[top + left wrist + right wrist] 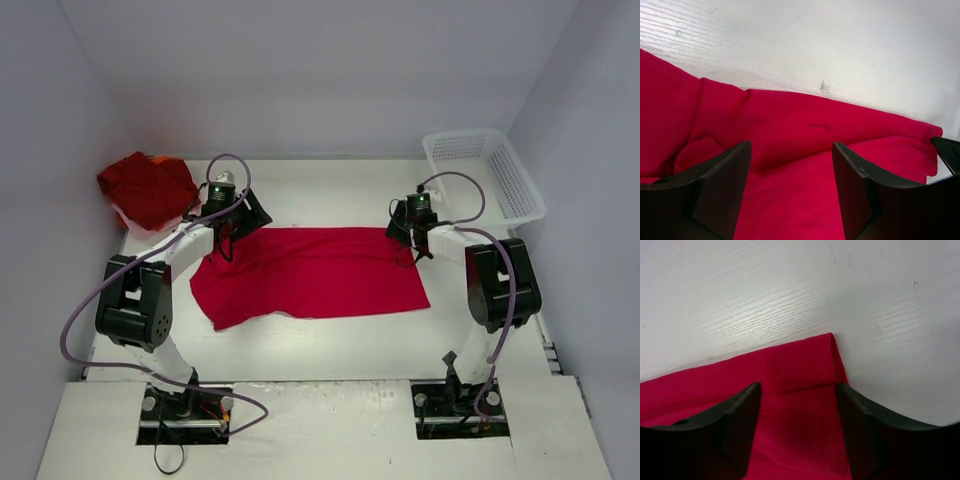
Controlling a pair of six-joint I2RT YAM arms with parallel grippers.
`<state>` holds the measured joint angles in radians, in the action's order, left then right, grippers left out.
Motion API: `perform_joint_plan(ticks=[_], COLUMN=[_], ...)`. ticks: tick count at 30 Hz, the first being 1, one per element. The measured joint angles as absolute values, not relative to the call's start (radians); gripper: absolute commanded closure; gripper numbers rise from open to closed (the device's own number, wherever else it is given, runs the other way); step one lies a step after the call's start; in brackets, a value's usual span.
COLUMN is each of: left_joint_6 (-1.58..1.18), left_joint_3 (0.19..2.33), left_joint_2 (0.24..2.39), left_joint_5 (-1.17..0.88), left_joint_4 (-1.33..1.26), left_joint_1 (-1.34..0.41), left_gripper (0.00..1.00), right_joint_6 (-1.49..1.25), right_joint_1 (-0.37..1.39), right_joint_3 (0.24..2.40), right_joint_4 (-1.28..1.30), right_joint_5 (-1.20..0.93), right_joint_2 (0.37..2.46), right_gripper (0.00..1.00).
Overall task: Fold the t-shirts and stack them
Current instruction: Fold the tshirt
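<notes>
On the white tabletop (330,345), a red t-shirt (315,275) lies spread flat between the two arms. The left tool (790,150) is released, its fingers apart above the shirt's far left edge. The right tool (797,390), also released, stands over the far right corner. A darker bundled t-shirt (145,187) sits at the far left.

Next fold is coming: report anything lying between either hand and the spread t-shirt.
Nothing visible does. The left hand and right hand hang open over the far edge of the spread t-shirt, only red cloth beneath. The red bundle and white basket sit off to the sides.
</notes>
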<state>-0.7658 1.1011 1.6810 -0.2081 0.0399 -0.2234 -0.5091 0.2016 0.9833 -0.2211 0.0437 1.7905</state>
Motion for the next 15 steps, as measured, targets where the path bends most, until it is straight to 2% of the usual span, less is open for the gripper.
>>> perform_joint_plan(ticks=[8, 11, 15], left_joint_6=[-0.762, -0.762, -0.762], left_joint_3=[1.101, 1.101, 1.099], left_joint_2=[1.681, 1.681, 1.681], left_joint_5=[-0.208, -0.208, -0.208], left_joint_4=[0.04, 0.039, 0.039], left_joint_1=[-0.223, -0.223, -0.223], left_gripper=[0.4, 0.4, 0.4], right_joint_6=[-0.507, -0.508, -0.508], right_joint_1=[0.202, 0.202, 0.202], right_joint_3=[0.982, 0.981, 0.98], right_joint_4=[-0.228, -0.229, -0.228], right_joint_5=[0.04, 0.04, 0.04], right_joint_2=[1.814, 1.814, 1.814], right_gripper=[0.84, 0.89, 0.91])
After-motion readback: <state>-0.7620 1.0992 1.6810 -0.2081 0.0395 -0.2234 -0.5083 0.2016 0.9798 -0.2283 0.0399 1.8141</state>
